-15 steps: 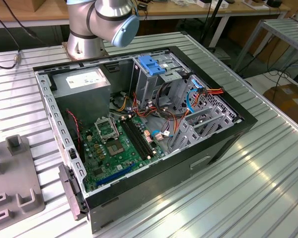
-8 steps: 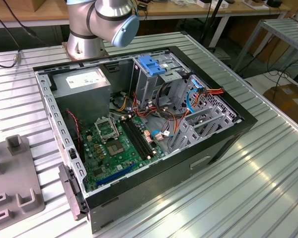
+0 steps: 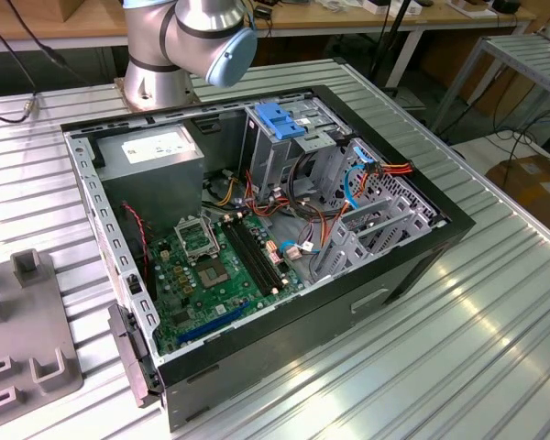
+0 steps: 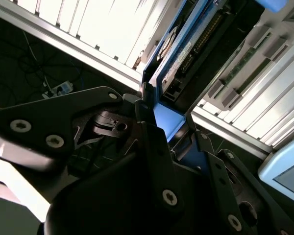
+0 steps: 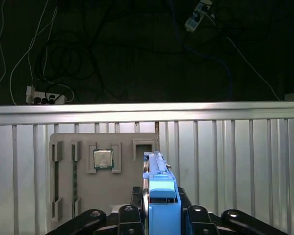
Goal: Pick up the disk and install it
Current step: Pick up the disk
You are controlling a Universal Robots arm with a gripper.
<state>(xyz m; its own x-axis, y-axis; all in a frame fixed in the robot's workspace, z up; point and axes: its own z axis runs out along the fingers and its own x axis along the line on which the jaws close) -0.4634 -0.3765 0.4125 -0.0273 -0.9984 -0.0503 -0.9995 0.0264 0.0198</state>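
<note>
- The gripper [image 5: 159, 218] sits closest in both wrist views, its black fingers [image 4: 149, 132] clamped on the disk [image 5: 160, 188], one against each flat side.
- The disk stands on edge between them, its blue side rail facing the first wrist camera. In the second wrist view its dark casing and pale label [image 4: 179, 56] run away from the fingers.
- The disk is over the slatted aluminium table [image 5: 235, 161], close to one long edge. It is just beside a grey fixture plate [image 5: 88, 196] and overlaps that plate's edge.
- The disk touches neither the plate nor the table.
- A square processor chip [image 5: 103, 159] lies in a recess of the fixture plate, with narrow slots beside it.
- Past the table's edge the floor is dark, with loose cables [image 5: 63, 63] and a white power strip [image 5: 44, 98].
- In the exterior view an open computer case [image 3: 422, 247] lies on its side in the middle of the table.
- Inside the case, a green motherboard [image 3: 215, 266] is at the nearer end. A grey power-supply box [image 3: 151, 156] fills the far corner towards the exterior view's left.
- A metal drive cage [image 3: 280, 137] with a blue plastic top stands at the far end of the case.
- The arm [image 3: 183, 41] rises from its base at the table's far edge, behind the case.
- A grey fixture plate also lies at the table's edge on the exterior view's left.
</note>
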